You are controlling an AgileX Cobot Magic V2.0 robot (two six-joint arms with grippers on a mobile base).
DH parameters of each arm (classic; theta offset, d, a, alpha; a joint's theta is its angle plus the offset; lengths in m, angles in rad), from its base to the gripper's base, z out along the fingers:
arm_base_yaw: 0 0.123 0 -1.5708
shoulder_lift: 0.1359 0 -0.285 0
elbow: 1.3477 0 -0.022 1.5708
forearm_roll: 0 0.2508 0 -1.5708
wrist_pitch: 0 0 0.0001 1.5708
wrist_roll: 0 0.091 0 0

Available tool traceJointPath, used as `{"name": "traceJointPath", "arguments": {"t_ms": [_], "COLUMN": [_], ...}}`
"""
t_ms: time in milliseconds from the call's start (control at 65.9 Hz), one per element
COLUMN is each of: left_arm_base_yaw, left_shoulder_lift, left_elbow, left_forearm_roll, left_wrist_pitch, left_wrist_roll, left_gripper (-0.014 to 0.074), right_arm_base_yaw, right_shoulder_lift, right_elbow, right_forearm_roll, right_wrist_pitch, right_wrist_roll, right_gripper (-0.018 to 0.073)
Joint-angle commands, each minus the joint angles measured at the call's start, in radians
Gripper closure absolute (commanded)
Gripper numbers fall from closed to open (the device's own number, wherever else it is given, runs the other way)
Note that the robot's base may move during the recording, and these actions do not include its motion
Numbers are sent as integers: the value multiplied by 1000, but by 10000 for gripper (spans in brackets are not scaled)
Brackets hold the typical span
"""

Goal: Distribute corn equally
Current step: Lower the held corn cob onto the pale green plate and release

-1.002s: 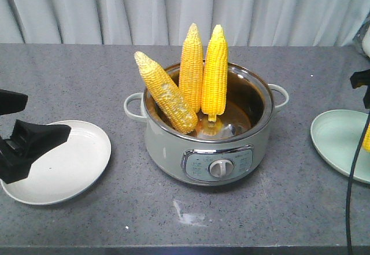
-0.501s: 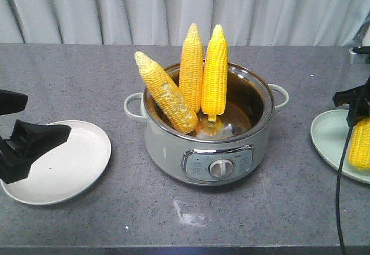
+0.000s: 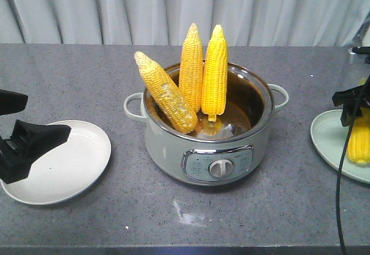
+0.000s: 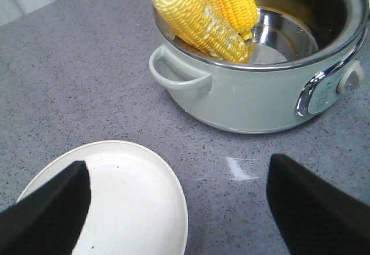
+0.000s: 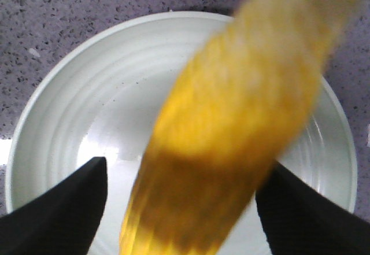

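Left claw apart over white plate; right claw straddles cob on green plate, grip unclear

The small markings on the pot's control panel are too small to read.

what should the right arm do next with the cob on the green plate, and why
Probably draw back clear of the cob on the green plate, opening first if the claw grips it. Whether the right gripper has let go of it is unclear, but the cob is at the plate, and nothing else lies on the part of the plate in view.
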Motion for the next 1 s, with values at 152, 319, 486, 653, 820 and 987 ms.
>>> {"name": "traceJointPath", "arguments": {"t_ms": [152, 319, 486, 653, 820, 987], "left_arm_base_yaw": [-5, -5, -5, -5, -5, -5], "left_shoulder_lift": [-5, -5, -5, -5, -5, -5], "left_elbow": [-32, -32, -32, -32, -32, -32], "left_forearm_roll": [-25, -25, -26, -26, -26, -29], "left_wrist_pitch": [-51, -51, -52, -55, -55, -60], "left_wrist_roll": [0, 0, 0, 0, 0, 0], "left_gripper": [7, 7, 7, 7, 7, 7], "right_arm_base_yaw": [-5, -5, -5, -5, 25, 131], "right_shoulder_lift": [-47, -80, -180, -333, -492, -633], "right_elbow": [-30, -30, -17, 88, 237, 371], "right_forearm_roll": [-3, 13, 68, 113, 126, 128], "right_wrist_pitch": [3, 10, -3, -68, -109, -158], "right_wrist_roll": [-1, 10, 9, -21, -112, -108], "right_gripper": [10, 10, 10, 10, 12, 29]}}
